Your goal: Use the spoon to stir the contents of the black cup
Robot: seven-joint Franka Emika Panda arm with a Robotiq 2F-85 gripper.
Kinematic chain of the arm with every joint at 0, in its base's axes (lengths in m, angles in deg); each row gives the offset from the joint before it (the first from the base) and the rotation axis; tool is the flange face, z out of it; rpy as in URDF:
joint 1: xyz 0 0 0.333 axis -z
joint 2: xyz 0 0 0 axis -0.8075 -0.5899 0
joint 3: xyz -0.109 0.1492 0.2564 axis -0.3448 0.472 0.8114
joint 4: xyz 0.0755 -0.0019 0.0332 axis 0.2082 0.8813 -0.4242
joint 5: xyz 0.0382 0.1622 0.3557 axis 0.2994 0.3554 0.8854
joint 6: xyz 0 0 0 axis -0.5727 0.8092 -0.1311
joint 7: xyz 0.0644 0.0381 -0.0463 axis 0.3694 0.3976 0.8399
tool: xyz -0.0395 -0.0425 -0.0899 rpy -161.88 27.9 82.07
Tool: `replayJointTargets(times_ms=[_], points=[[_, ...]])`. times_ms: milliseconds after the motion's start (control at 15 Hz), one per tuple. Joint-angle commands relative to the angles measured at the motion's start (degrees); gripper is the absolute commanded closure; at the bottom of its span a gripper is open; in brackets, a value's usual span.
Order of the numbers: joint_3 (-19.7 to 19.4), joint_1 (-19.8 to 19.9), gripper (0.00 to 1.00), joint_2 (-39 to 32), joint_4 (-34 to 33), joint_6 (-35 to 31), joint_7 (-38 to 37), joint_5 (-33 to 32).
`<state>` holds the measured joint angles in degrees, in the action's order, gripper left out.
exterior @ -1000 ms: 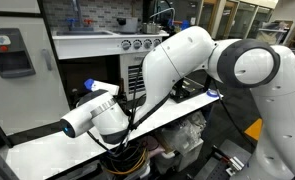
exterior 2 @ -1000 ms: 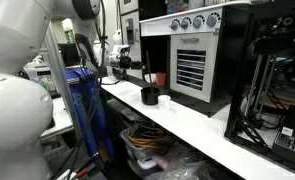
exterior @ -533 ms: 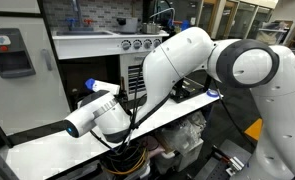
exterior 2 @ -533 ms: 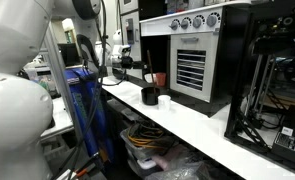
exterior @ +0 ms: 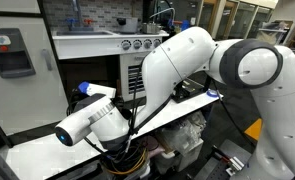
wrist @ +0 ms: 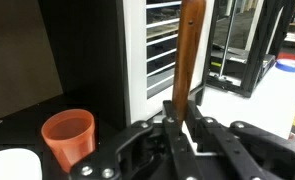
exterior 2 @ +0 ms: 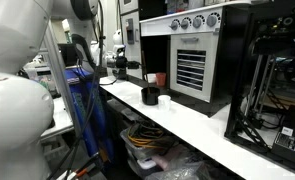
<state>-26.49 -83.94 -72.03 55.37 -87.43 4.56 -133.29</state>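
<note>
In the wrist view my gripper (wrist: 183, 108) is shut on the brown wooden spoon (wrist: 190, 50). Its handle runs straight up out of the fingers to the top edge, and its bowl is out of sight. The black cup (exterior 2: 149, 95) stands on the white counter (exterior 2: 202, 125) in front of the oven; the wrist view does not show it. In an exterior view the gripper (exterior 2: 120, 65) hangs above the counter, left of and higher than the black cup. My own white arm (exterior: 187, 60) hides the cups in the other view.
A small red cup (wrist: 69, 135) and a white bowl (wrist: 12, 165) sit at the lower left of the wrist view. A toaster oven with knobs (exterior 2: 192, 60) backs the counter, and a black frame machine (exterior 2: 277, 80) stands at its right end. Cables and bins lie under the counter.
The arm's forearm has swung a little down and to the left in an exterior view. The gripper has shifted slightly away from the black cup, and the spoon stays gripped.
</note>
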Motion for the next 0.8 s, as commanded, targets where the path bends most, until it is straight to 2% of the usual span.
replayJointTargets(times_ms=[0, 333, 733], points=[[0.68, -0.50, 0.96, 1.24, 0.50, -2.08, -0.34, -0.02], [0.07, -1.13, 0.96, 1.36, 0.80, -2.72, -0.44, -0.82], [-2.18, 0.02, 0.96, 1.78, 2.08, -2.03, -0.39, -3.71]])
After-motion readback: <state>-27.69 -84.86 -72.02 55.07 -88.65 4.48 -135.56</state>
